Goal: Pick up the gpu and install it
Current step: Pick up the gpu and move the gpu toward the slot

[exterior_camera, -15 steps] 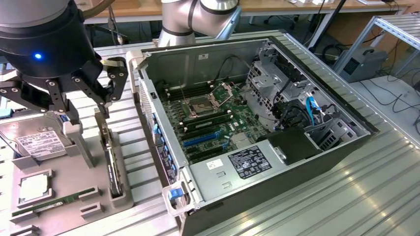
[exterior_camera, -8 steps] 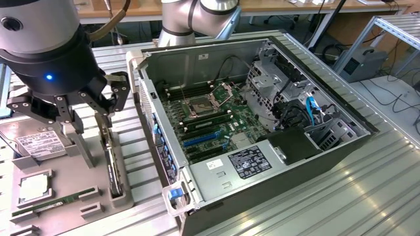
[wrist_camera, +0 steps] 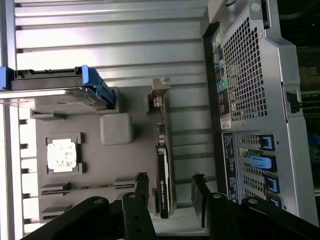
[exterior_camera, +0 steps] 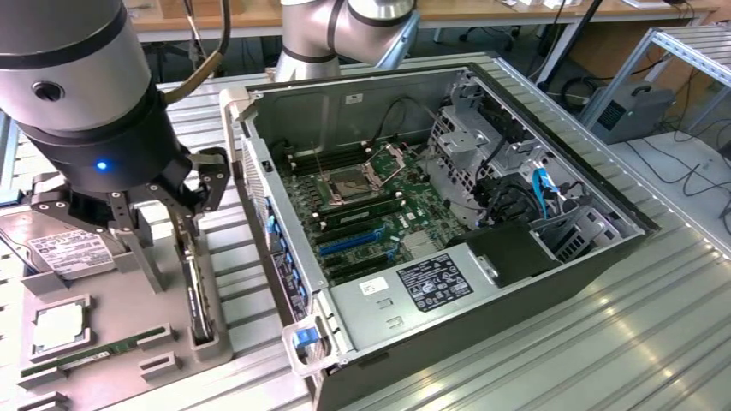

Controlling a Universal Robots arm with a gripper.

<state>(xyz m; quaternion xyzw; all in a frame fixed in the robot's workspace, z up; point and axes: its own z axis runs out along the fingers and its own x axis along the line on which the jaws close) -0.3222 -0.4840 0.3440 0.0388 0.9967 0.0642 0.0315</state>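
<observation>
The gpu (exterior_camera: 201, 301) stands on edge in a slot of the grey fixture tray (exterior_camera: 128, 301), at the exterior view's left. In the wrist view the gpu (wrist_camera: 164, 172) is a thin dark card with a metal bracket at one end. My gripper (exterior_camera: 160, 218) hangs just above it, open. Its two black fingers (wrist_camera: 141, 186) stand on either side of the card with a gap to each face, and my gripper (wrist_camera: 170, 189) holds nothing. The open computer case (exterior_camera: 577, 248) lies beside the tray, with its motherboard (exterior_camera: 365, 205) and blue slots (exterior_camera: 348, 243) exposed.
On the tray (wrist_camera: 132, 160) also lie a hard drive (exterior_camera: 57, 250) (wrist_camera: 55, 95), a processor chip (exterior_camera: 57, 330) (wrist_camera: 62, 155) and a memory stick (exterior_camera: 98, 351). The case's rear panel (wrist_camera: 250, 100) stands close beside the gpu slot. Everything rests on a ribbed metal table (exterior_camera: 594, 342).
</observation>
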